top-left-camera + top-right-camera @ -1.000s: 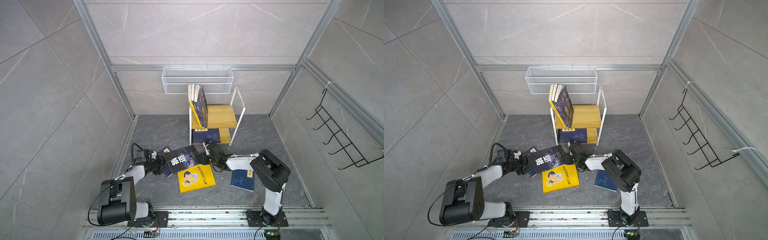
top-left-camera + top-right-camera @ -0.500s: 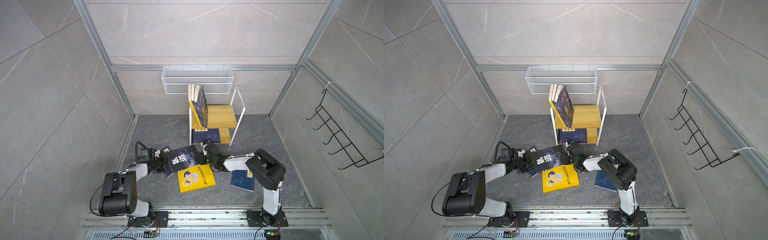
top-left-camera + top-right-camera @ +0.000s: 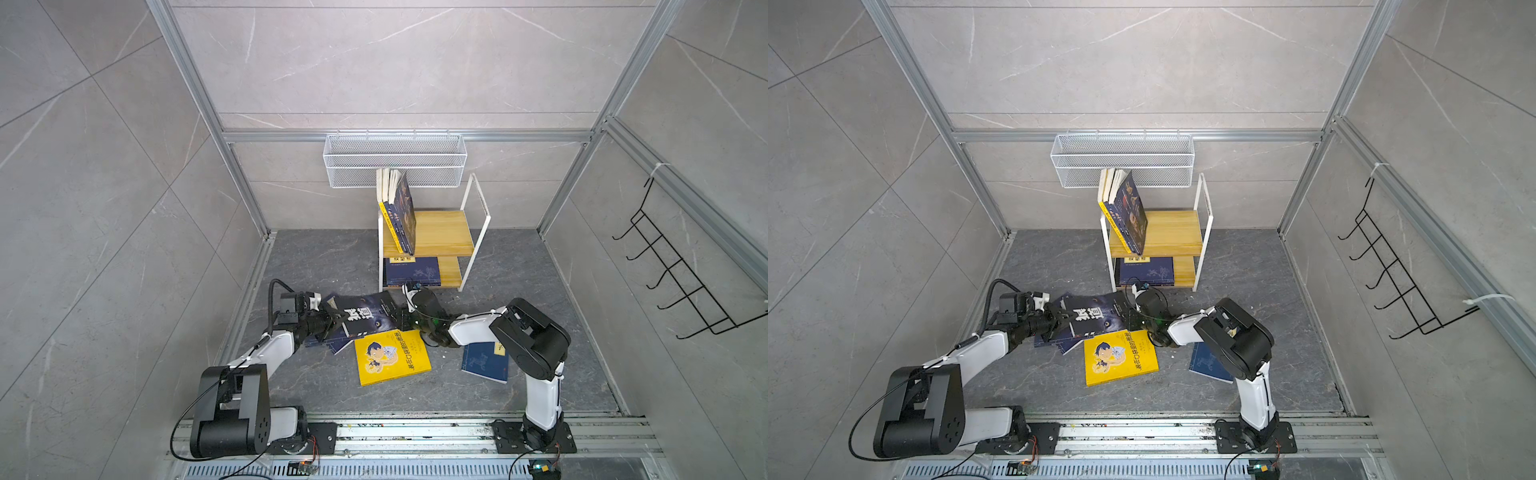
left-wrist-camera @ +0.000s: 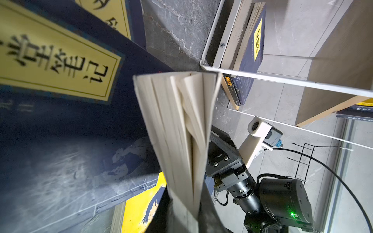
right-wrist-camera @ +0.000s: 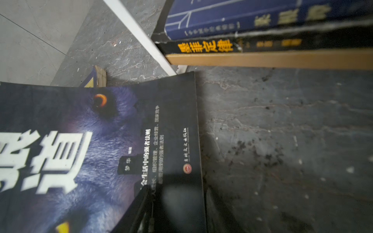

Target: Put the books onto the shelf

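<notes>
White wire mesh basket (image 3: 395, 153) high on back wall (image 3: 395, 62), black wire hook rack (image 3: 681, 268) on side wall (image 3: 706, 124).

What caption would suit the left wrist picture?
Left gripper pinching the fanned pages of a book, shelf beyond.

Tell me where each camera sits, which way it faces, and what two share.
Top views: high over the arm bases, looking down at floor, shelf, left arm and right arm.
Left wrist: on the left arm, facing black book pages, shelf and right arm; its fingers show.
Right wrist: on the right arm, facing the black book's cover and shelf; its fingers show.
Shared: all views see black book and shelf.
</notes>
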Robot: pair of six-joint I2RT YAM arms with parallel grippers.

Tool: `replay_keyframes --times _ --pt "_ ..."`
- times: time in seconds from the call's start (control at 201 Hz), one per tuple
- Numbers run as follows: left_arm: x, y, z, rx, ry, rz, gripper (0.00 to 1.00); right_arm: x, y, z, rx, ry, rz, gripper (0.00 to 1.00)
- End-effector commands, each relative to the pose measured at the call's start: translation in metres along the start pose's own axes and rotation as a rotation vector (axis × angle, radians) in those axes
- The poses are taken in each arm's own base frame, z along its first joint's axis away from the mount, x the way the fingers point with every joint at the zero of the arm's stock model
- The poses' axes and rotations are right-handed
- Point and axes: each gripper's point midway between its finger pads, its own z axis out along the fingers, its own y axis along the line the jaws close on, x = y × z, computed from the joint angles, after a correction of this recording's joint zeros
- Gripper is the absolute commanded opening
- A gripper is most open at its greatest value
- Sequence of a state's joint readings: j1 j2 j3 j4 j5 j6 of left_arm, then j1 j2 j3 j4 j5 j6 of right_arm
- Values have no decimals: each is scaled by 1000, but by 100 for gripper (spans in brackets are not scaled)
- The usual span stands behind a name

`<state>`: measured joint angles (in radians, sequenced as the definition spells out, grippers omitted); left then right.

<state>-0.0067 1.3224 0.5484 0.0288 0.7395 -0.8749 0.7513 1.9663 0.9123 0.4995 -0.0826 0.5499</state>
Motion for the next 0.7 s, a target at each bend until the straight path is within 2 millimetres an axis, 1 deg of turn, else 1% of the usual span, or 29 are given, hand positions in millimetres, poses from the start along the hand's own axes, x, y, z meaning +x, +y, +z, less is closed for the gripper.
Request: replay_keyframes --times 0.0,0.085,0.164,0.184,0.219,0.284,0.329,0.433,0.528,0.593,0.692 --pt "-6 -35 -9 81 -5 94 0 19 2 -15 21 37 -77 47" --pt "-3 -45 -13 110 4 111 0 11 12 -32 42 -15 -163 50" --pt "-1 -51 -15 134 12 126 0 2 20 -51 80 -100 -264 51" --pt "-1 -54 -16 143 14 130 0 0 25 -54 72 -122 -293 52" --pt "-1 -59 -18 155 17 137 0 -2 32 -62 67 -150 -332 53" --pt "-1 -68 -21 178 27 147 0 -4 37 -74 94 -194 -389 54" --pt "1 -73 -23 190 37 149 0 -1 49 -80 80 -218 -453 55" --pt "2 -81 -26 211 46 153 0 6 76 -88 70 -270 -617 60" --pt "5 -87 -29 228 65 156 0 11 95 -93 123 -317 -769 62" --pt "7 -90 -29 237 76 159 0 11 101 -91 178 -350 -844 63" --pt "8 -93 -31 247 85 164 0 3 105 -89 282 -401 -905 65"
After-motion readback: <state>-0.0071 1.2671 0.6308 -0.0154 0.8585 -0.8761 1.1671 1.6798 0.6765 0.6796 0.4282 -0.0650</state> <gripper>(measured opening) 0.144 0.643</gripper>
